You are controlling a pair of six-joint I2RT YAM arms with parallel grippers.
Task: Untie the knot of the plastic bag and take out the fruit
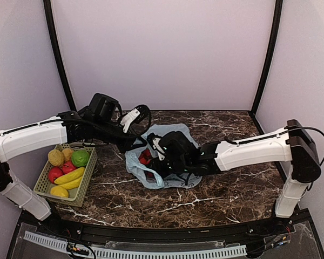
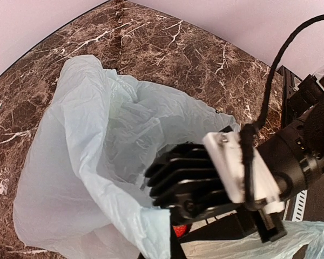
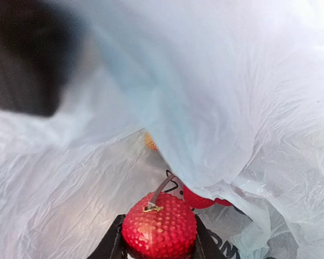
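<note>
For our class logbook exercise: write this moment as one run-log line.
bag: open | left gripper: shut on bag rim | right gripper: inside bag, shut on red fruit

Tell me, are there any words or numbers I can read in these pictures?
No words, numbers or signs can be read anywhere.
Dark print on the plastic bag: only a cut-off, crumpled bit shows beside the red fruit, so it cannot be read.
</note>
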